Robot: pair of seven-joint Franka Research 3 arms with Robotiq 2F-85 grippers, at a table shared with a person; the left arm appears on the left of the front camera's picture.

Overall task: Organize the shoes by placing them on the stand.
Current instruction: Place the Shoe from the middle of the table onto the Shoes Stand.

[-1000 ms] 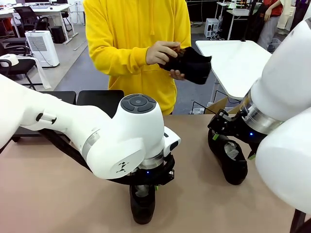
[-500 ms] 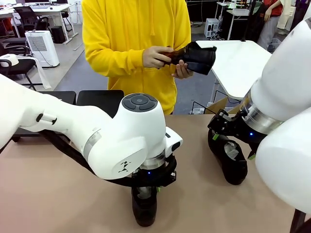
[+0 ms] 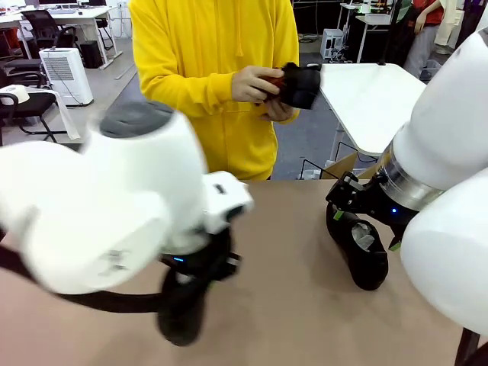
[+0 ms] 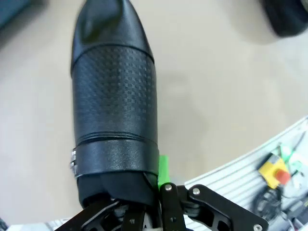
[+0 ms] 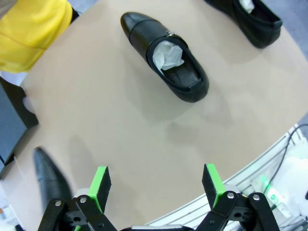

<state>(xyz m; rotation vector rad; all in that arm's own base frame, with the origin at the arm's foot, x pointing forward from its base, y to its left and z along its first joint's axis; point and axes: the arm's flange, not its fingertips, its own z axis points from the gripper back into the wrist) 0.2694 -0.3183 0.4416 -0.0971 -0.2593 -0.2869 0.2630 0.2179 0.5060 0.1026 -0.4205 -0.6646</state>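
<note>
One shoe (image 4: 113,96) is clamped by its heel end in the closed left claw (image 4: 120,168), toe pointing away over the surface (image 4: 216,96). A heel grip may let the toe sag, so carry it level and set it flat on the stand (image 5: 12,101). Right claw (image 5: 156,185) gapes empty above a second shoe (image 5: 166,55).

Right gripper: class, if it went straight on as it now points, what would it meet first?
The right gripper would probably meet bare table, just short of the paper-stuffed shoe; depth is unclear.
</note>
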